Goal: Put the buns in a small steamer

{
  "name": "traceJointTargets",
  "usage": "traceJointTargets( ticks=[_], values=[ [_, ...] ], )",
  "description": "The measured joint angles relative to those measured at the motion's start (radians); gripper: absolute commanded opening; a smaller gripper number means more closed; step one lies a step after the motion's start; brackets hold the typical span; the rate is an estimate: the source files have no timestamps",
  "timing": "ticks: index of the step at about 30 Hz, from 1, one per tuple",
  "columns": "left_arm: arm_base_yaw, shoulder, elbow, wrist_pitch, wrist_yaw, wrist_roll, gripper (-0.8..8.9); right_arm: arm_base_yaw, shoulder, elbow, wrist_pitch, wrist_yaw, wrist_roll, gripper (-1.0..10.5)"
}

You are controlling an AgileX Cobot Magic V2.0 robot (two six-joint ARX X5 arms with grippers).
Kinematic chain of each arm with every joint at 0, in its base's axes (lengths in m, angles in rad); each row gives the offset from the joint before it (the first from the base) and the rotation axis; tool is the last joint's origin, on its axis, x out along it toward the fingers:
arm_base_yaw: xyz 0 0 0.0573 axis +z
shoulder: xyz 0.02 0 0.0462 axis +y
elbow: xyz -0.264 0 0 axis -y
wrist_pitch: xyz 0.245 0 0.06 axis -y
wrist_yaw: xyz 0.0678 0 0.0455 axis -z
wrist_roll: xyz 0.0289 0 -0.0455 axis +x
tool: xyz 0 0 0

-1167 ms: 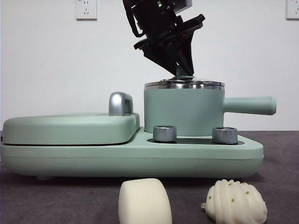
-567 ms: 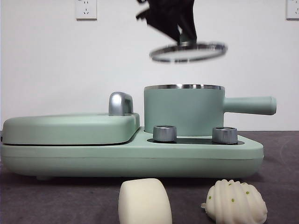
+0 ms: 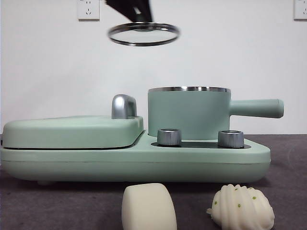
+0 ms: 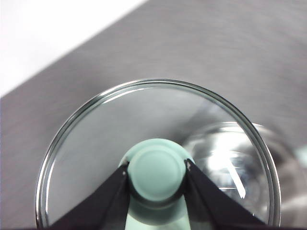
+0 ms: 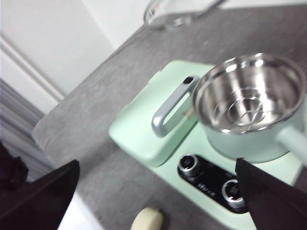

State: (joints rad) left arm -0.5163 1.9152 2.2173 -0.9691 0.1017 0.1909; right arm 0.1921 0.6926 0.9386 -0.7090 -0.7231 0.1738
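Observation:
The small steamer (image 3: 189,112) stands uncovered on its mint-green base, and its steel inside with a wire rack (image 5: 249,96) shows in the right wrist view. My left gripper (image 4: 157,170) is shut on the mint knob of the glass lid (image 3: 144,34). It holds the lid high in the air, up and left of the pot. In front of the base lie the buns: a smooth bun (image 3: 148,207) and, to its right, a ridged bun with green dots (image 3: 242,207). My right gripper (image 5: 157,162) hangs open above the table, holding nothing.
A flat lidded griddle (image 3: 72,132) with a steel handle (image 3: 123,106) fills the left half of the base. Two steel knobs (image 3: 169,137) sit in front of the pot. The pot's straight handle (image 3: 256,108) points right. A white wall stands behind.
The left gripper has lifted the glass lid off the steamer, then carried it up and to the left. The buns and the pot have not moved.

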Motion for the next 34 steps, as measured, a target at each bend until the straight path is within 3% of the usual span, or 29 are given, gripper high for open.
traceJointTargets(
  ticks=[4,12,17,24,34],
  values=[
    [0.073,-0.003,0.000,0.000,-0.001,0.000,0.55,0.126,0.081,0.052,-0.006,0.090,0.027,5.2],
    [0.187,-0.003,0.000,0.000,0.000,0.000,0.55,0.443,0.307,0.170,-0.096,0.372,0.089,5.2],
    [0.251,-0.003,0.000,0.000,0.002,0.000,0.55,0.594,0.474,0.245,-0.161,0.489,0.138,5.2],
    [0.295,-0.003,0.000,0.000,0.013,0.000,0.55,0.721,0.679,0.274,-0.185,0.540,0.224,5.2],
    [0.309,-0.003,0.000,0.000,0.048,0.000,0.54,0.782,0.920,0.274,-0.187,0.541,0.277,5.1]
  ],
)
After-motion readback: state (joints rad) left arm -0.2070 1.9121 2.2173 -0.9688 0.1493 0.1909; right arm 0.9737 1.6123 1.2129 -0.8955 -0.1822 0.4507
